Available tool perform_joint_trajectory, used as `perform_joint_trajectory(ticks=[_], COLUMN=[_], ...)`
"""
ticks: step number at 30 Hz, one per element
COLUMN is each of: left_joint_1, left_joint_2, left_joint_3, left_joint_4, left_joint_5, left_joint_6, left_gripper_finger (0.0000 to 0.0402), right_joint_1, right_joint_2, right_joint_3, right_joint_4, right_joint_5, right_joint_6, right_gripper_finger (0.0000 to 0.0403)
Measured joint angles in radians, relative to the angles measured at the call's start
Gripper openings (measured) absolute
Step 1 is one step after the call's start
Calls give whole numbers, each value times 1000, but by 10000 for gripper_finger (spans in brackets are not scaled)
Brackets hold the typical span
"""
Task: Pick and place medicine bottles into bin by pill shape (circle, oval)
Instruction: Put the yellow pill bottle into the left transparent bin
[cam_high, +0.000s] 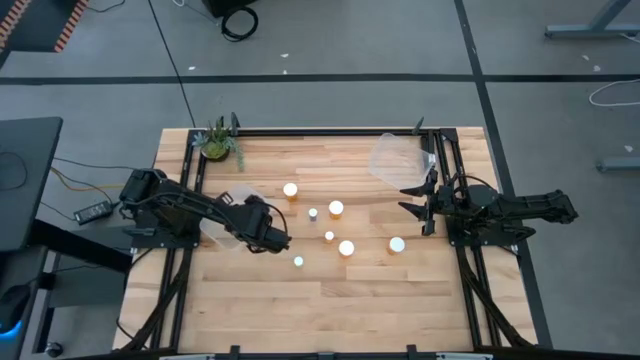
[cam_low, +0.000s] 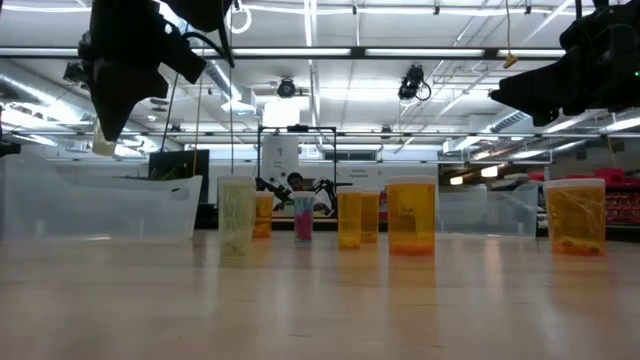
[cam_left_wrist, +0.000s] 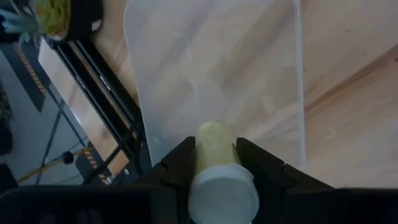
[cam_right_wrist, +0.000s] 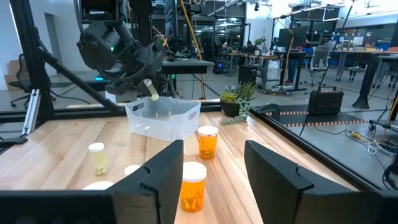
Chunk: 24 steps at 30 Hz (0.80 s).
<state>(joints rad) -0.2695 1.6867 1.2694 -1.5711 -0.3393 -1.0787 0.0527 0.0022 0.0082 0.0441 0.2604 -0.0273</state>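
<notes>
Left wrist view: we see the left hand (cam_left_wrist: 214, 165) clamped on a small pale-yellow translucent bottle with a round white cap (cam_left_wrist: 214, 149), held above the clear plastic bin (cam_left_wrist: 186, 68) at the left side of the wooden surface (cam_high: 330, 300). We see the other amber-orange white-capped medicine bottles (cam_high: 336, 209) standing mid-surface, apart from both bins. We find the right hand (cam_high: 415, 200) partly open and empty, raised near the second clear bin (cam_high: 395, 158).
</notes>
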Motion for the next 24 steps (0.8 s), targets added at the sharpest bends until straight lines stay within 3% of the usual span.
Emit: perform_joint_trajectory(ticks=[13, 24], left_joint_1=[76, 184], left_joint_2=[-21, -236], left_joint_3=[-1, -1], left_joint_4=[0, 0], left_joint_5=[-53, -117], left_joint_6=[184, 176], left_gripper_finger=[117, 125], right_joint_1=[0, 0], right_joint_2=[0, 0], right_joint_3=[0, 0], right_joint_4=[0, 0], right_joint_5=[0, 0], right_joint_6=[0, 0], right_gripper_finger=[178, 178])
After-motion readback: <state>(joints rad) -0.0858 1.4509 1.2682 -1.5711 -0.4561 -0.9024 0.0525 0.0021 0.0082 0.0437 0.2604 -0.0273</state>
